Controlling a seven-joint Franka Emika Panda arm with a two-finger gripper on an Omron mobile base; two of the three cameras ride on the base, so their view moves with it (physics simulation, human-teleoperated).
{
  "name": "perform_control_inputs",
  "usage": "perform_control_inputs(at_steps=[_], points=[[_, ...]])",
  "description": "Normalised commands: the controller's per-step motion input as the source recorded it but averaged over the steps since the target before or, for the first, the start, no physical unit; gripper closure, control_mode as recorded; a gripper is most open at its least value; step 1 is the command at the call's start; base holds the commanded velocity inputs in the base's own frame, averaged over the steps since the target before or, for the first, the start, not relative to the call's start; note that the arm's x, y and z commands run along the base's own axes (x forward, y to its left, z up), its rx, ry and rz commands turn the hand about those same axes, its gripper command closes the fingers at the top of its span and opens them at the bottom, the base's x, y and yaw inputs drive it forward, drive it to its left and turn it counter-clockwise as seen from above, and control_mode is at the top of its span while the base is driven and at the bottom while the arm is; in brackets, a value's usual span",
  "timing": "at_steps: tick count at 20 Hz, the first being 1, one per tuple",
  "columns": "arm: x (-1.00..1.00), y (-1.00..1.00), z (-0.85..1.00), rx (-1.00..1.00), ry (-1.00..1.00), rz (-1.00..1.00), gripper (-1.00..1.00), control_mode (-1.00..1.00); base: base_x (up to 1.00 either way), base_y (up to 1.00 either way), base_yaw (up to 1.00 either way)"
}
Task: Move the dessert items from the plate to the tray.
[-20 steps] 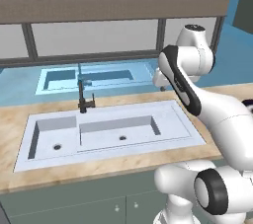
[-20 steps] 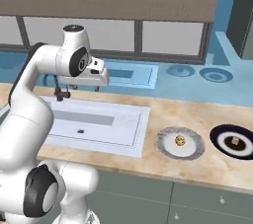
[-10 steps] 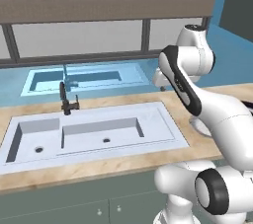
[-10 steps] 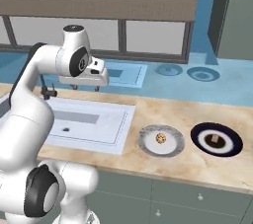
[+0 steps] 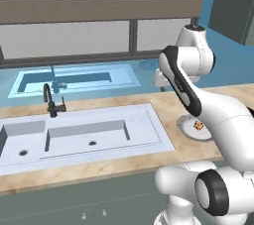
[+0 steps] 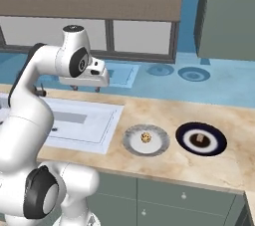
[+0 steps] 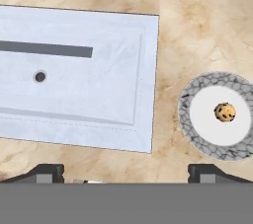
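Note:
The plate (image 6: 131, 141), round with a white centre and grey rim, lies on the marble counter right of the sink. On it sits one dessert item, a small tan-yellow round bit with dark specks (image 6: 146, 137). In the hand view the plate (image 7: 190, 94) and that bit (image 7: 225, 112) are at the right. In the left base view the plate (image 5: 187, 122) with the bit (image 5: 198, 126) is partly hidden by the arm. My gripper (image 6: 85, 88) hangs open high above the sink's right end, left of the plate, holding nothing; its tips (image 7: 127, 172) stand wide apart. The tray is out of view.
A white double sink (image 5: 84, 135) with a dark tap (image 5: 49, 101) fills the counter's left part. Further right lies a dark round dish (image 6: 217, 146) with a small brown piece (image 6: 200, 138) on it. The window and wall stand behind the counter; a tall cabinet (image 6: 229, 16) stands at the far right.
The whole scene has slid left in both base views, so the base has driven right. The plate now sits closer to the arm. The gripper stays open.

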Motion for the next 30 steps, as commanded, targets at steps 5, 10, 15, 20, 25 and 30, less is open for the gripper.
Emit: perform_control_inputs(at_steps=[5,10,15,20,25,30], points=[[0.0,0.0,0.0,0.0,0.0,0.0,-1.0,1.0,0.24,-0.43,-0.01],[0.0,0.0,0.0,0.0,0.0,0.0,-1.0,1.0,0.31,-0.23,0.0],[0.0,0.0,0.0,0.0,0.0,0.0,-1.0,1.0,0.24,-0.13,0.0],[0.02,-0.04,-0.02,0.0,0.0,0.0,-1.0,-1.0,0.08,-0.05,0.0],[0.0,-0.01,-0.01,0.0,0.0,0.0,-1.0,-1.0,0.0,0.0,0.0],[0.09,-0.01,-0.14,0.0,0.0,-0.05,-1.0,-1.0,0.0,0.0,0.0]])
